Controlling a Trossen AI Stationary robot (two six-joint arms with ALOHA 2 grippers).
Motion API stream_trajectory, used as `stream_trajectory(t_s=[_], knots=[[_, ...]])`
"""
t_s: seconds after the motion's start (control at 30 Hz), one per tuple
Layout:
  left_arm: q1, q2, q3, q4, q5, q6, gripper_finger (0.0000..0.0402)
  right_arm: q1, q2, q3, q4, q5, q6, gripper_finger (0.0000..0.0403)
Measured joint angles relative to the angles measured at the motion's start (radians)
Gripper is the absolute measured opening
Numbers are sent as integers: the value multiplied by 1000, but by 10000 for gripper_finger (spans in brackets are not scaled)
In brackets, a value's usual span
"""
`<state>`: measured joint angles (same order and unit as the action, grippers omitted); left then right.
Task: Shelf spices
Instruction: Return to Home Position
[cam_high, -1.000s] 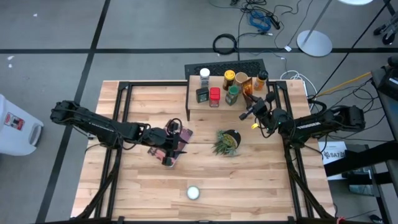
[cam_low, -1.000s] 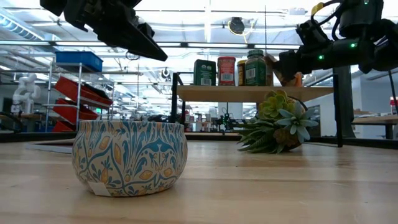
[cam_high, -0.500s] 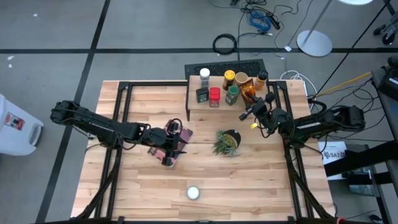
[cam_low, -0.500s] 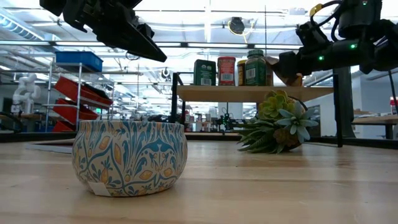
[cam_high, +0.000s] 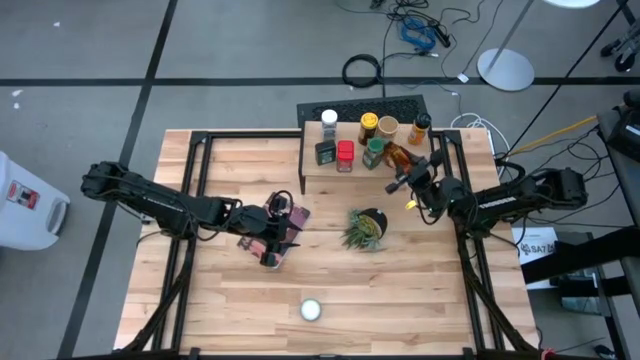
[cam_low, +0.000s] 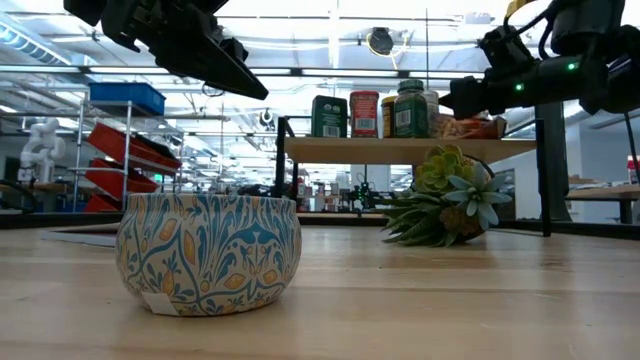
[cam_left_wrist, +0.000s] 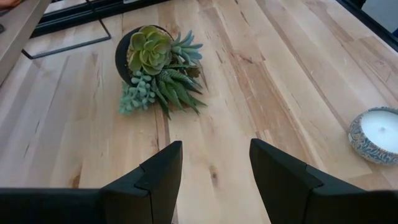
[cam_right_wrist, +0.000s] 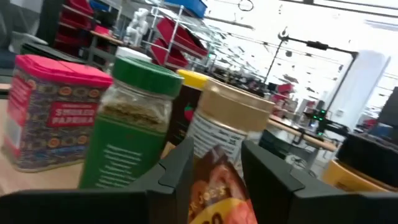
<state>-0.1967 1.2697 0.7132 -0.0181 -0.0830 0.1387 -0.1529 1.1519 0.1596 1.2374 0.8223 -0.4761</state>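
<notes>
My right gripper (cam_high: 402, 183) hangs with fingers spread just off the front right corner of the shelf (cam_high: 312, 172). At that edge the orange packet (cam_high: 397, 155) lies flat beside the jars (cam_high: 373, 152). Over a flat pinkish item on the table (cam_left_wrist: 280, 74), my left gripper (cam_left_wrist: 214, 180) hovers, also spread.

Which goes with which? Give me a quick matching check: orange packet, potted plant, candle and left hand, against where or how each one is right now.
Things:
1 orange packet
2 potted plant
3 candle
4 left hand

States:
A open, above the table
B lying on the shelf
C standing on the table, far from the shelf
D tipped on its side on the table

Pairs: 1-B, 2-D, 3-C, 4-A.
</notes>
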Motion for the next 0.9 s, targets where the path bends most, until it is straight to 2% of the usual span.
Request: stream_trajectory(t_s=[0.2,0.43,0.9], knots=[[0,0,0,0,0,-1,198,32,0,0,23,15,-46,131],[0,0,0,0,0,-2,198,91,0,6,151,20,-183,132],[0,0,0,0,0,-9,198,260,-2,180,155,22,-395,132]])
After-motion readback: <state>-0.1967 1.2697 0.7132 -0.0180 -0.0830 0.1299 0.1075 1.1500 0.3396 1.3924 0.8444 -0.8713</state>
